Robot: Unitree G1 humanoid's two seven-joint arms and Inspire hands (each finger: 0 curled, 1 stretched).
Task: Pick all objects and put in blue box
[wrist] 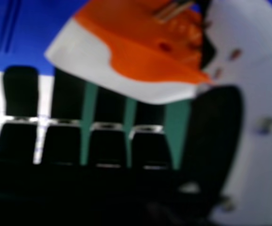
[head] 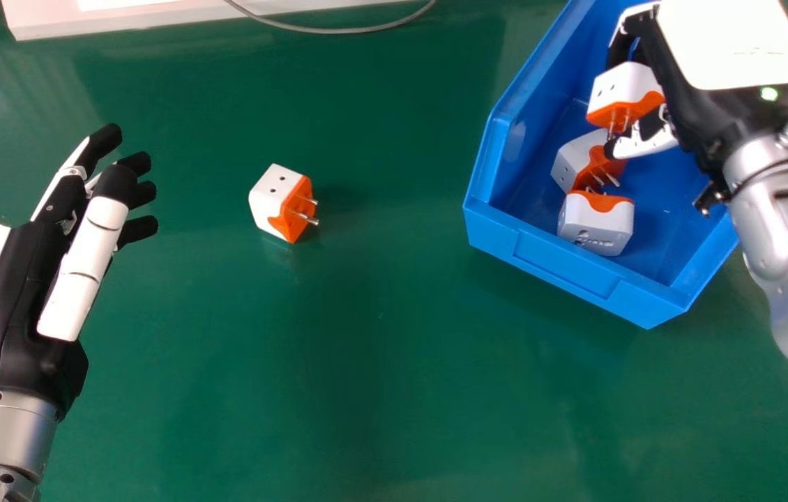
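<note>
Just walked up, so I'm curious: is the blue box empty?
Not empty: two orange-and-white plugs lie in the blue box.

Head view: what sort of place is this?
Probably a robotics lab or test bench: a glossy green tabletop, an open blue plastic box holding white and orange plug adapters, and a thin grey cable at the far side.

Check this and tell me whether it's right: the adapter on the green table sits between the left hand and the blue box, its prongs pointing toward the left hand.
The direction is wrong: in the head view, the prongs of the adapter point away from the left hand, toward the blue box side. It does sit on the green table between them.
</note>
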